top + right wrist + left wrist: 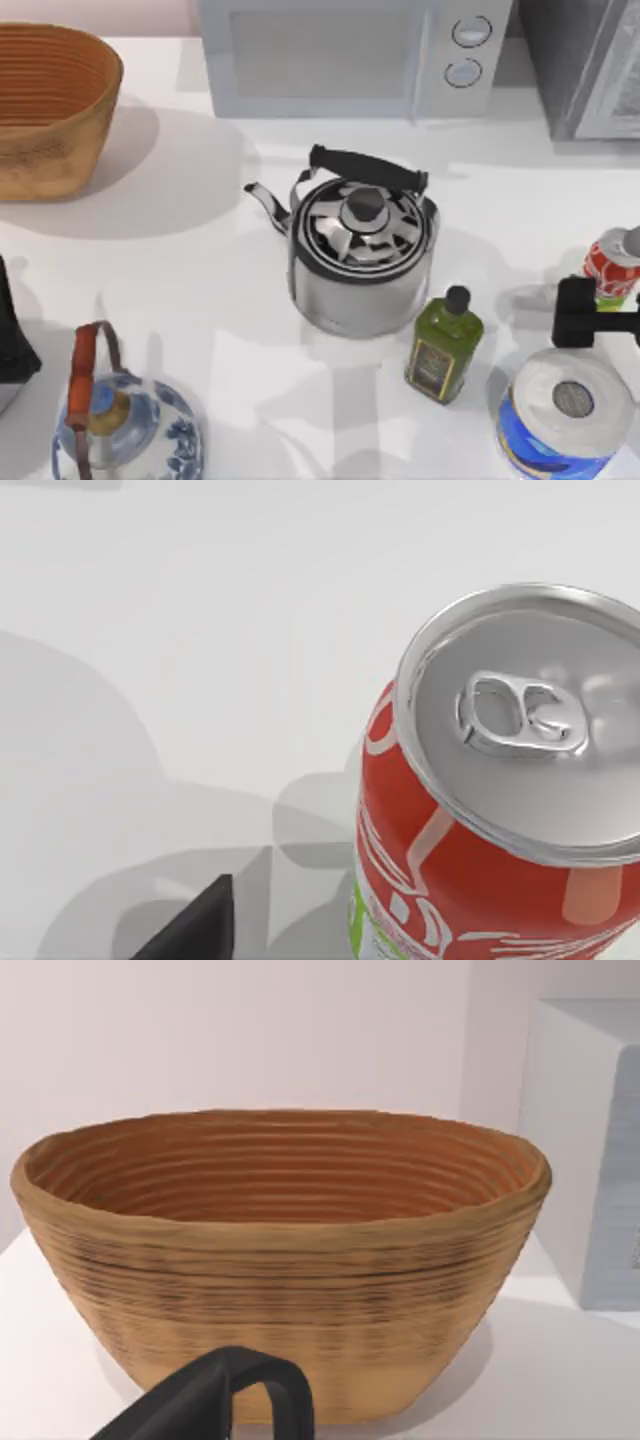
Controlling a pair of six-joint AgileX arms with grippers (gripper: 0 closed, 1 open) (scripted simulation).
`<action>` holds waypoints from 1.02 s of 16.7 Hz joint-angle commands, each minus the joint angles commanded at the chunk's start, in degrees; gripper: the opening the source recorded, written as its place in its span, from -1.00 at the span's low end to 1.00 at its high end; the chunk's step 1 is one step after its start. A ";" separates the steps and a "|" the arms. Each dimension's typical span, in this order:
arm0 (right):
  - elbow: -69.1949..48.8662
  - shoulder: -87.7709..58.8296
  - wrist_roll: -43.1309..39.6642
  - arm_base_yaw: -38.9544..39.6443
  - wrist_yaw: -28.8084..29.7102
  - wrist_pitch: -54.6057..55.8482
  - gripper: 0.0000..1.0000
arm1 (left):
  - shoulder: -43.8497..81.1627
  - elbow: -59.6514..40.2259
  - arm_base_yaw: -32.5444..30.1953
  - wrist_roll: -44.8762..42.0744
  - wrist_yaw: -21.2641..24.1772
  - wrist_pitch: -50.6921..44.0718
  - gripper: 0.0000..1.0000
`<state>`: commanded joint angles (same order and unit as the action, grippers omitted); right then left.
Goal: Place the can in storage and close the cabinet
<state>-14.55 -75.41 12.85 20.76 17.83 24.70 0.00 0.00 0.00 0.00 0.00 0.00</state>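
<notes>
The white table carries many things, and behind it, at the far edge, stands a grey-white microwave with two round knobs; to its right is a darker grey cabinet, of which I see only a corner. At the far left sits a big woven basket, and the left wrist view shows its ribbed orange inside and a plain pale wall behind it. In the middle of the table stands a shiny steel kettle with a black handle, its spout pointing left. At the near left edge is a blue-and-white teapot with a brown handle, and at the near right a paper roll in blue wrapping. Between the kettle and the roll stands a small olive-oil bottle with a black cap. The can stands upright near the right edge, just behind the paper roll, and the roll and the bottle crowd the near side of it. The right gripper is just beside the can, between it and the roll; whether its pincer is released or clenched I cannot tell. The right wrist view shows the can's silver top and pull tab from close. The left arm rests at the left edge.
</notes>
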 joint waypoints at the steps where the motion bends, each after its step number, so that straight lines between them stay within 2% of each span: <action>1: 0.00 0.00 0.00 0.00 0.00 0.00 1.00 | 0.00 0.00 0.00 0.00 0.00 0.00 1.00; 7: -2.14 -3.17 -0.81 -1.40 -1.03 1.67 1.00 | 0.00 0.00 0.00 0.00 0.00 0.00 1.00; 17: -6.81 -22.27 -2.57 -4.64 -3.47 16.22 1.00 | 0.00 0.00 0.00 0.00 0.00 0.00 1.00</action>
<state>-21.36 -97.68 10.27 16.11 14.36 40.92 0.00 0.00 0.00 0.00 0.00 0.00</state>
